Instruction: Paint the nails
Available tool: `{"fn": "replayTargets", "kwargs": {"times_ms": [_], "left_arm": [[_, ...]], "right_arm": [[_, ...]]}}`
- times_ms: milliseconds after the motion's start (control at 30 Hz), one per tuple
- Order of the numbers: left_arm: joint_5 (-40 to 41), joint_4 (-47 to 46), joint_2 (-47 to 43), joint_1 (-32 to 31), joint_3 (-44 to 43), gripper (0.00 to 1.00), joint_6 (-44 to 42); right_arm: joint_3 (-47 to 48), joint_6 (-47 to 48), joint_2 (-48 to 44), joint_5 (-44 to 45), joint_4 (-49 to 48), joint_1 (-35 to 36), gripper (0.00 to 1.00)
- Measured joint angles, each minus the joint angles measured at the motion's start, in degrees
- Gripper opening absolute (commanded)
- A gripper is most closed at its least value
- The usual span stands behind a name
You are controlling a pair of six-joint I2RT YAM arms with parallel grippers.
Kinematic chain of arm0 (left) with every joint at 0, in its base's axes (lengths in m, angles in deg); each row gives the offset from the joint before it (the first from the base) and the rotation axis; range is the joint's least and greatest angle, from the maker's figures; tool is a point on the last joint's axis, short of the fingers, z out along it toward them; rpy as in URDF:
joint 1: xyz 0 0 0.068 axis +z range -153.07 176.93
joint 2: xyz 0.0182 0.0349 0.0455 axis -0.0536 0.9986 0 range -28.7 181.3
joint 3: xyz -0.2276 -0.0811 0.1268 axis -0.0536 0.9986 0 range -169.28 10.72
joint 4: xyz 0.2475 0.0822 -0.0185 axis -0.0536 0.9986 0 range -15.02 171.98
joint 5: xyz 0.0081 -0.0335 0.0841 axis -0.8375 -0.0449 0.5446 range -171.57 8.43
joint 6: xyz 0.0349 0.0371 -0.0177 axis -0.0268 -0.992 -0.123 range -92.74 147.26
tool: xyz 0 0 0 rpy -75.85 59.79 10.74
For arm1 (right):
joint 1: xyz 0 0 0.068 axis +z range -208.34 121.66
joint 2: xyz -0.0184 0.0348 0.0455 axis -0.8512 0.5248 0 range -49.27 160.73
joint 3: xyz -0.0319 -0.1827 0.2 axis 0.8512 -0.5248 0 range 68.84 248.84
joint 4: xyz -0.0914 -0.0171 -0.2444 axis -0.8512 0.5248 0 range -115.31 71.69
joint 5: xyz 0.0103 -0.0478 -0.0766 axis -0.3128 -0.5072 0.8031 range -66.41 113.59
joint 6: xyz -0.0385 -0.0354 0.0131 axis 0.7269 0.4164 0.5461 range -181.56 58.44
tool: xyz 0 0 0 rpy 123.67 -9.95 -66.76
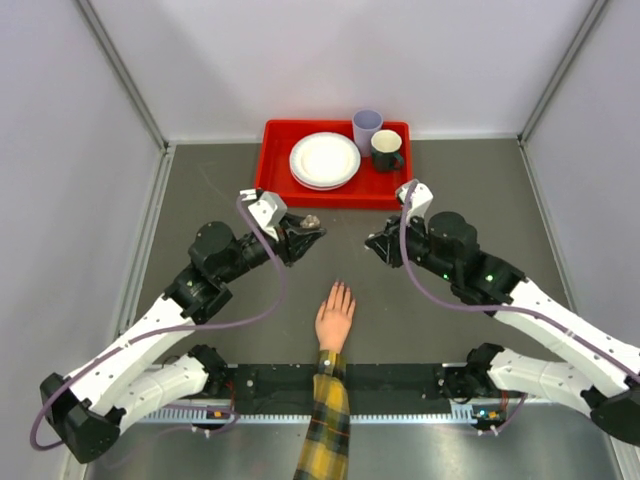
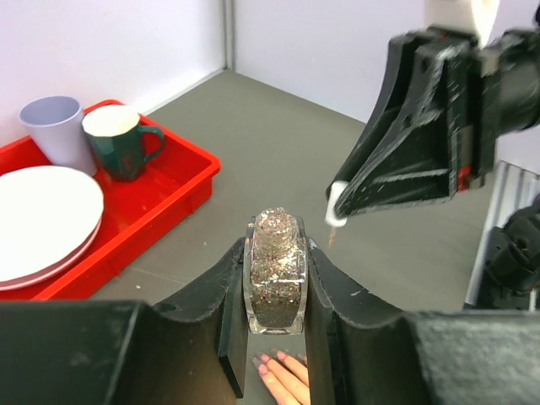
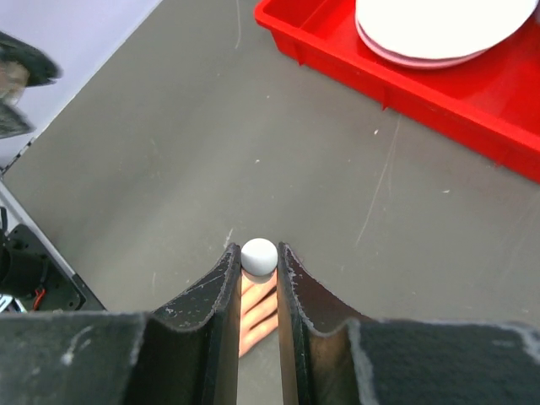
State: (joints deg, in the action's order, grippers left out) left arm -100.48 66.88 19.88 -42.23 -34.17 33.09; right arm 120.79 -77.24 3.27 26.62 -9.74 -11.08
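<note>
Between the closed fingers of the left gripper (image 1: 306, 237) sits a small, square, clear glass bottle (image 2: 275, 283), uncapped and packed with silvery glitter. The right gripper (image 1: 374, 246) pinches a smooth, round white cap (image 3: 259, 256), and its thin brush (image 2: 332, 240) hangs well clear of the bottle's neck. Nearer the arm bases, the nails (image 1: 340, 288) tip a peach hand (image 1: 335, 322) lying flat on the matte grey table (image 1: 410, 335), its long axis running near to far and its fingers pointing towards the glossy red tray (image 1: 275, 170) of white plates (image 1: 324, 158).
</note>
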Motion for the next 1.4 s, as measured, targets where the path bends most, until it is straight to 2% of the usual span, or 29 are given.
{"fn": "replayTargets", "kwargs": {"times_ms": [233, 400, 567, 700, 1033, 1400], "left_arm": [[5.79, -1.03, 3.63, 0.74, 0.00, 0.00, -3.30], [6.80, -3.06, 6.10, 5.90, 0.44, 0.00, -3.82], [4.72, -6.34, 9.77, 12.74, 0.68, 0.00, -2.32], [2.86, -8.70, 13.09, 15.56, 0.70, 0.00, -1.18], [-2.25, -13.07, 18.29, 19.71, 0.70, 0.00, 0.96], [-5.49, -16.72, 19.76, 21.09, 0.76, 0.00, 3.04]], "right_arm": [[-4.31, -1.11, 10.32, -7.02, -7.91, -2.93, 0.00], [-5.16, -1.01, 17.05, -10.75, -12.94, -3.63, 0.00], [-5.16, -0.24, 22.36, -14.08, -17.75, -4.83, 0.00], [-5.16, 0.31, 25.59, -16.46, -19.91, -5.07, 0.00], [-5.16, 3.02, 28.83, -19.39, -20.50, -5.20, 0.00], [-5.01, 3.72, 34.99, -20.98, -20.63, -5.84, 0.00]]}}
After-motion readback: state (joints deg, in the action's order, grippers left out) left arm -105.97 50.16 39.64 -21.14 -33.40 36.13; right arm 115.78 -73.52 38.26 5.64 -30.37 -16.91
